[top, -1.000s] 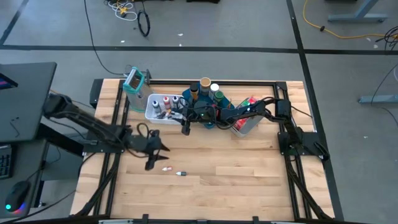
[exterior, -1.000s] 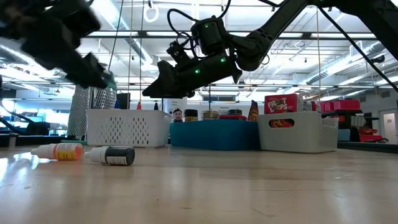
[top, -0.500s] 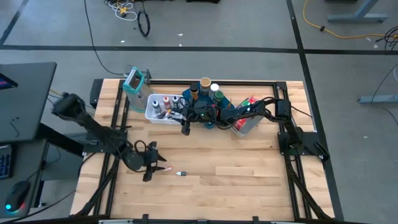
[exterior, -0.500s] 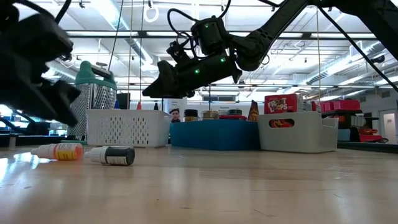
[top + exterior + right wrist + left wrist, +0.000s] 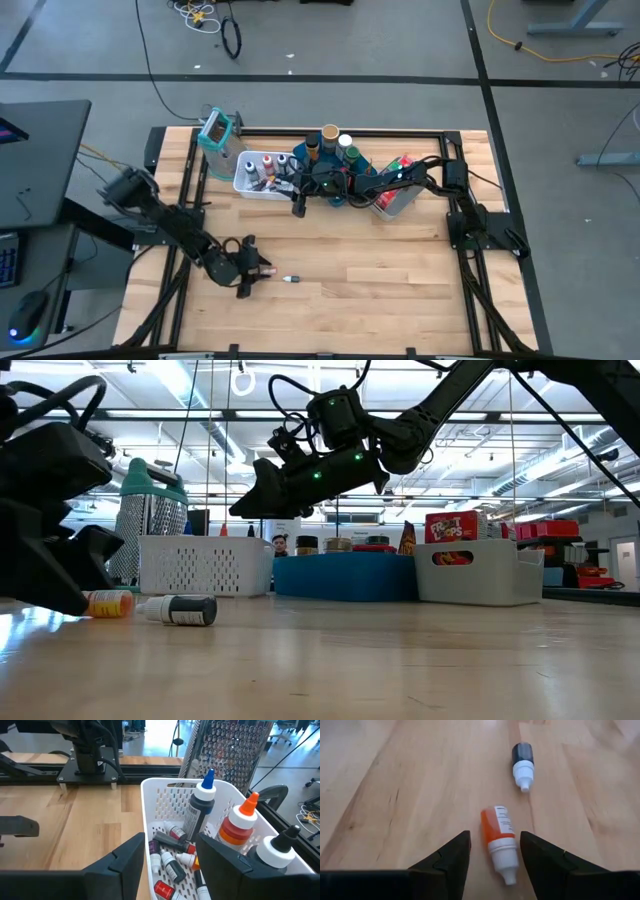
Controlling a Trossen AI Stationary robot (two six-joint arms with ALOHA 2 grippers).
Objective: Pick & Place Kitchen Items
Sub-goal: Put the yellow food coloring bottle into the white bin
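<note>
From above, left gripper [image 5: 252,272] low over bare planks beside small orange bottle [image 5: 266,270], clear of edges; left wrist: jaws spread astride orange bottle [image 5: 499,839], black bottle [image 5: 522,759] beyond; right wrist: right gripper [image 5: 170,851], jaws spread, over white mesh basket [image 5: 150,790].

Left claw [image 5: 492,852] open, fingers flanking an orange bottle [image 5: 498,836] lying on the bench [image 5: 405,785]. A black bottle [image 5: 523,760] lies farther off.

loose bottles [image 5: 500,840]: 2; basket [image 5: 262,172]: 1; arms: 2
</note>
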